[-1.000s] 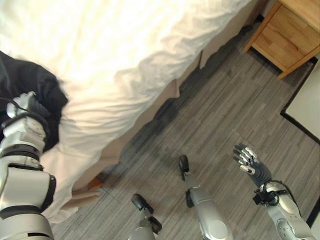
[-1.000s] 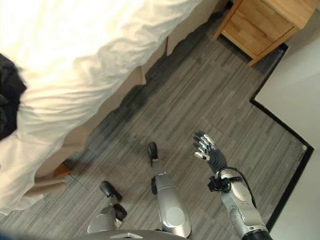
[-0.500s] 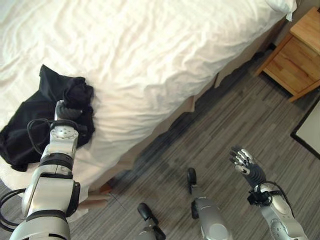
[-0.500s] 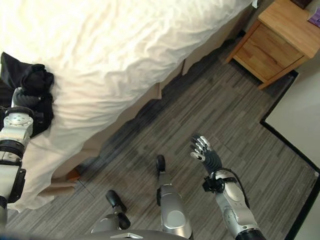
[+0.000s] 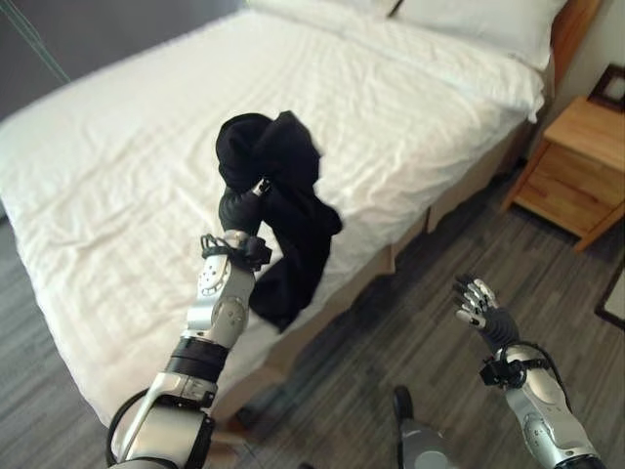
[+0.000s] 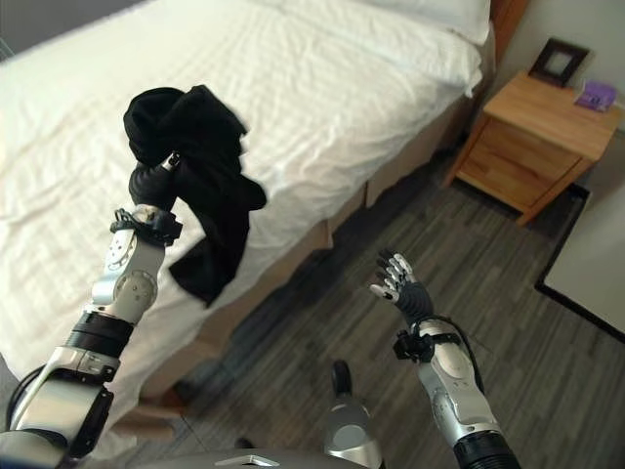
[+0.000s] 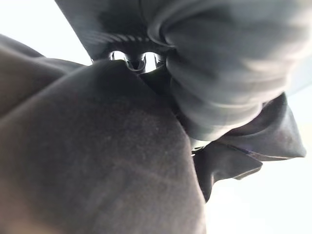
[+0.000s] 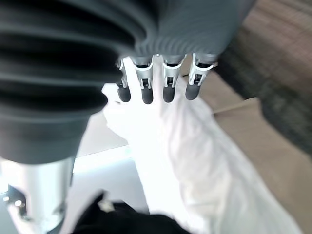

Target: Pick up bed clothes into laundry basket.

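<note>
Left robot hand [image 5: 239,208] was raised above the bed [image 5: 117,176], fingers curled tight around a bunched black garment [image 5: 283,215]. Cloth hung from the grip clear of the white sheet [image 6: 322,88], its lower end dangling over the bed edge nearest the robot. Left wrist view showed what the eye views did not: dark fabric [image 7: 97,161] wrapped close over the hand, a few silver fingers [image 7: 135,58] just peeking between folds. Right wrist view added the other side: right robot hand's fingers [image 8: 156,83] straight and spread, nothing in them, with the white bedding [image 8: 195,165] hanging down past them and a bit of the black garment at the frame edge.

Right robot hand [image 6: 398,281] was out over the floor [image 6: 547,371], well apart from the bed, palm open, touching nothing.

Room: grey wood-plank floor beside the bed, white pillows [image 5: 479,20] at the bed's head end. Wooden nightstand [image 6: 532,137] stood just beside the bed head, with a small dark picture frame [image 6: 559,61] and a purple item [image 6: 596,95] on its top.
</note>
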Tool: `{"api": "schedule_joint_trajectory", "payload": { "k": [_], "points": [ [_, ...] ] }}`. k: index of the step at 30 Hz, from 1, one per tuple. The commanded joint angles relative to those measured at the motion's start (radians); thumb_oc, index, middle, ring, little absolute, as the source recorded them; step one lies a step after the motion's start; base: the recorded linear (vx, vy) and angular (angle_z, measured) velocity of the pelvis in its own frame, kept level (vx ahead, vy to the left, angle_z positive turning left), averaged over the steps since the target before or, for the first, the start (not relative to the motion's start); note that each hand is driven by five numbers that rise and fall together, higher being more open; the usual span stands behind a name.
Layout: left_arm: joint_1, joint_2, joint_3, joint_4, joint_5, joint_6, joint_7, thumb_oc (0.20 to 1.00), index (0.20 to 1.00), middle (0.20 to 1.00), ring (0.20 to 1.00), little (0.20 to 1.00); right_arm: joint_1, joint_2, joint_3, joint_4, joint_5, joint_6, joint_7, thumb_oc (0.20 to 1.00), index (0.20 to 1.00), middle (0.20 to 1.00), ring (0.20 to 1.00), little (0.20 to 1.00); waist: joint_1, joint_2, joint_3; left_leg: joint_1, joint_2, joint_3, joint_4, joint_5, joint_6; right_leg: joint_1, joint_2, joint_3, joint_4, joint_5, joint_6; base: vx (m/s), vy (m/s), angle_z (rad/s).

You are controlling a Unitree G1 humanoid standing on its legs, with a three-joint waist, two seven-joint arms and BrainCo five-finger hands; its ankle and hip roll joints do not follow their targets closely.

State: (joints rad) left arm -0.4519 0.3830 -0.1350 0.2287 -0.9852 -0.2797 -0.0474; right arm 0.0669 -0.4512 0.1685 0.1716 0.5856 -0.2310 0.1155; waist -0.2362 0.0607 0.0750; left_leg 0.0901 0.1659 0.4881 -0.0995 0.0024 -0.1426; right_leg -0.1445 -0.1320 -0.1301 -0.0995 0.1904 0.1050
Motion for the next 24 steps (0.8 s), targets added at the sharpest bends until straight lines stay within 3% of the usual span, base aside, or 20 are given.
{"api": "schedule_joint_trajectory", "payload": {
  "k": [1,6,12,18,24],
  "points": [
    [-0.009,0.028,0.092,-0.076,-0.083,-0.124,-0.051,0.2,0.2,0.2,0.2,0.2,-0.034,0.042,-0.011,-0.024,-0.04,-0.051,0.008,1.0,1.0,1.0,1.0,1.0,0.011,-0.053,0.001,0.006,0.012,-0.035,0.012,0.057,0.006,0.112,-0.084,0.026,0.032,-0.098,0.074,0.04,-0.01,0.07],
    [0.243,-0.046,0.167,-0.235,-0.038,-0.121,-0.075,0.2,0.2,0.2,0.2,0.2,0.003,0.071,-0.055,-0.035,-0.051,-0.063,0.009,1.0,1.0,1.0,1.0,1.0,0.048,-0.057,-0.019,0.034,-0.001,-0.054,0.012,0.048,0.019,0.154,-0.095,0.002,0.05,-0.117,0.068,0.03,-0.011,0.08],
    [0.493,-0.11,0.231,-0.207,0.019,-0.078,-0.083,0.2,0.2,0.2,0.2,0.2,0.046,0.097,-0.081,-0.046,-0.047,-0.067,0.03,1.0,1.0,1.0,1.0,1.0,0.091,-0.056,-0.021,0.045,-0.012,-0.068,0.012,0.046,0.03,0.183,-0.102,-0.024,0.055,-0.124,0.065,0.01,-0.007,0.13],
    [0.574,-0.173,0.188,-0.173,-0.023,-0.041,-0.113,0.2,0.2,0.2,0.2,0.2,0.052,0.105,-0.057,-0.05,-0.043,-0.063,0.038,1.0,1.0,1.0,1.0,1.0,0.117,-0.059,-0.017,0.042,-0.015,-0.083,0.012,0.046,0.037,0.193,-0.105,-0.04,0.061,-0.13,0.063,-0.01,-0.012,0.11],
    [0.607,-0.166,0.151,-0.192,-0.015,-0.019,-0.126,0.2,0.2,0.2,0.2,0.2,0.058,0.096,-0.028,-0.069,-0.062,-0.059,0.04,1.0,1.0,1.0,1.0,1.0,0.139,-0.058,-0.016,0.029,-0.017,-0.104,0.012,0.051,0.041,0.2,-0.109,-0.065,0.07,-0.138,0.062,-0.01,-0.014,0.1]
  ]
}}
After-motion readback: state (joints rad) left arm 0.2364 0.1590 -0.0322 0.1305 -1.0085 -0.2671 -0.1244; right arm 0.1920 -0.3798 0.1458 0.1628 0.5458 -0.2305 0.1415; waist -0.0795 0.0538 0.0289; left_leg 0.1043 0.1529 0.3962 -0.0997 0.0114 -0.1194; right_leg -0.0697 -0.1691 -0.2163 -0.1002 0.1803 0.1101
